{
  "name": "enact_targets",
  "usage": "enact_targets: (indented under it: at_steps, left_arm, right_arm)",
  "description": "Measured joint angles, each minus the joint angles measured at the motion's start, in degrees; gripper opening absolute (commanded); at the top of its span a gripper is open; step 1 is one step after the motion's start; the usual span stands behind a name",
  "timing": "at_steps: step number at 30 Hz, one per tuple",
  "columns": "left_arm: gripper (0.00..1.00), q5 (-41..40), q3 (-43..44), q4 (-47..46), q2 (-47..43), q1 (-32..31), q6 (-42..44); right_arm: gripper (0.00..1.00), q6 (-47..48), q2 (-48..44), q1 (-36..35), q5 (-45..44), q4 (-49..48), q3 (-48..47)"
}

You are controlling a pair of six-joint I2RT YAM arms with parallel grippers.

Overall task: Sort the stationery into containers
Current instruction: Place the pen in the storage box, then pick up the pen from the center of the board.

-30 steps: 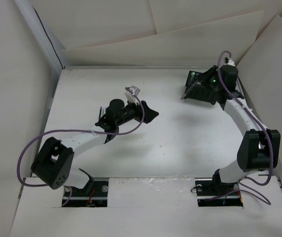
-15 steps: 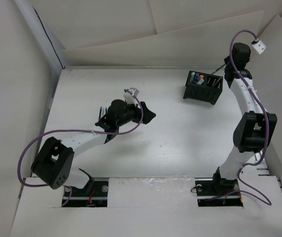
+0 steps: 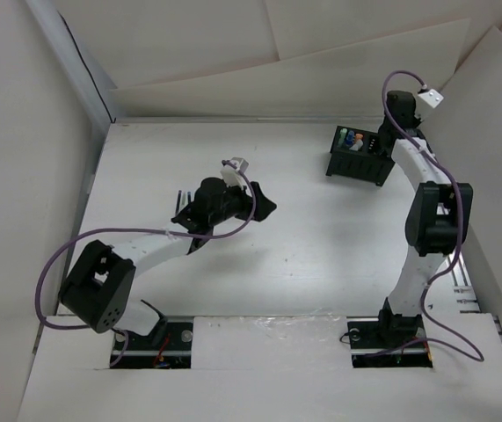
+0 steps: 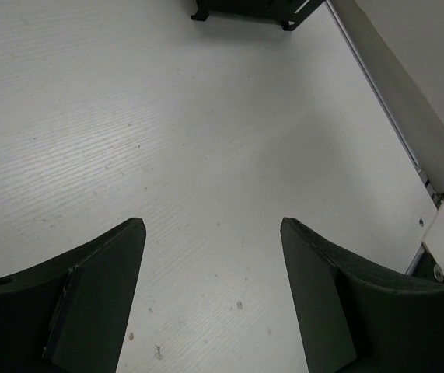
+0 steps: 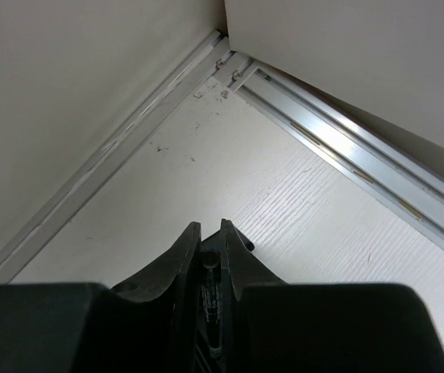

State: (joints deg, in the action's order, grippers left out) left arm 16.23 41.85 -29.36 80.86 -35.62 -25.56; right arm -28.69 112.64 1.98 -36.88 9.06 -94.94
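Pincers inspected. My left pincer (image 4: 210, 225) is spread wide: both matt black fingers (image 4: 97, 295) are wedge-shaped with flat inner faces and nothing lies between them. It hangs over the white table (image 4: 206, 116), whose surface is finely ribbed and flecked with small dark marks. My right pincer (image 5: 210, 227) is pressed together to a narrow slit, its tips curved and smooth black. A dark slim shape sits deep in the slit, and I cannot tell whether it is an item or my own mechanism. This pincer points at a far corner of the table, where an aluminium rail (image 5: 346, 155) meets plain cream wall panels (image 5: 89, 78). The black plastic organiser box (image 3: 356, 165) is rectangular and divided into compartments. It stands at the far right of the table, just beside my right forearm. Of the stationery (image 3: 349, 137), small light blue and orange pieces show in its far left compartment, too small to separate. The left wrist view cuts the box off at the top edge, showing only its base
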Motion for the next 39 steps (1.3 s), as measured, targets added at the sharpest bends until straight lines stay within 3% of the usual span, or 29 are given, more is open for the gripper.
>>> enact_targets:
  at_steps: [2, 6, 9, 13, 15, 18, 20, 25, 33, 35, 37, 39]
  left_arm:
    - [0.66, -0.7, 0.4, 0.5, 0.4, 0.0, 0.0]
    - [0.61, -3.0, 1.9, 2.0, 2.2, 0.0, -0.1]
    - [0.57, -5.3, 2.3, 3.5, 2.9, 0.0, -0.2]
    - [0.49, -8.3, 2.3, 5.2, 3.4, 0.9, -0.7]
    - [0.45, -10.7, 2.4, 6.3, 3.5, 1.9, -1.2]
    - [0.39, -15.7, 2.8, 9.5, 3.5, 2.9, -2.4]
    - [0.37, -19.6, 2.9, 11.7, 3.4, 3.1, -3.4]
    - [0.37, -28.7, 2.9, 18.6, 3.0, 3.1, -6.5]
    - [0.37, -35.8, 2.9, 25.1, 3.0, 6.7, -9.2]
    - [0.41, -35.7, 2.6, 25.2, 2.8, 9.4, -9.3]
    - [0.41, -35.8, 2.3, 25.4, 2.3, 11.6, -9.3]
    - [0.41, -35.8, 2.0, 25.6, 1.9, 13.2, -9.3]
  right_arm:
    - [0.19, 0.4, 0.0, -0.9, -0.5, 0.0, -0.3]
    - [0.55, 0.7, 0.0, -2.1, -1.5, -0.1, -0.7]
    - [0.69, 0.8, -0.4, -2.8, -1.6, 0.2, -0.7]
    - [0.70, -0.7, -5.0, -3.3, -0.3, 2.0, 2.0]
    - [0.66, -2.1, -10.4, -3.7, 0.6, 2.3, 6.0]
    - [0.20, -4.0, -21.5, -5.1, 2.6, 1.6, 14.4]
    - [0.00, -5.6, -29.8, -7.2, 4.6, 0.3, 21.1]
    - [0.00, -7.9, -41.9, -14.3, 10.5, -4.2, 33.2]
    - [0.00, -8.4, -41.7, -19.0, 15.3, -4.7, 39.9]
    - [0.06, -8.4, -42.2, -19.3, 15.9, -4.7, 41.3]
    - [0.20, -8.5, -42.8, -19.7, 16.3, -4.7, 42.3]
    - [0.27, -8.5, -43.0, -20.1, 16.9, -4.6, 42.7]
